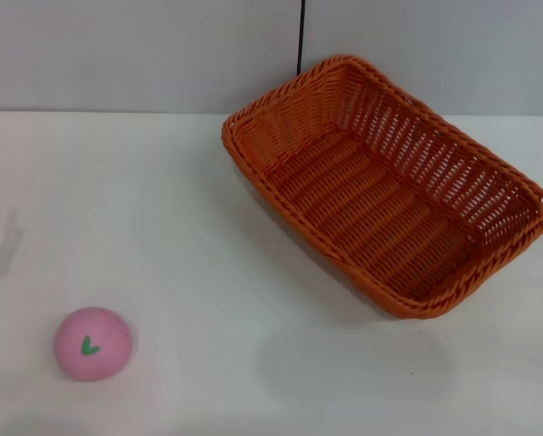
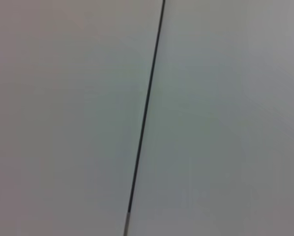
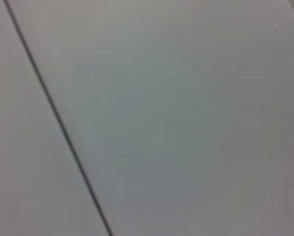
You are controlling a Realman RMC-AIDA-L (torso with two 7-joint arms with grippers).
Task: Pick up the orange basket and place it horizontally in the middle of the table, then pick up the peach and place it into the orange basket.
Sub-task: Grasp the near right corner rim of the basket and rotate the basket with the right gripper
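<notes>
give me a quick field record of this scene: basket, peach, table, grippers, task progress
basket: orange, empty, lying diagonally on the table's right side toward the back
peach: pink, on the table at front left, apart from the basket, leaf mark facing up
table: white
grippers: neither in view; both wrist views show only a grey wall with a dark seam
progress: basket not yet set horizontally in the middle, peach not yet in it

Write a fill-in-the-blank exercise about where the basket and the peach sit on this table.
1. The orange basket holds ____ at this moment.
2. The peach rests on the white ____, apart from the basket.
3. The mark on the peach is ____ in colour.
4. The basket lies on the robot's ____ side, skewed to the table edge.

Missing words: nothing; table; green; right
</notes>
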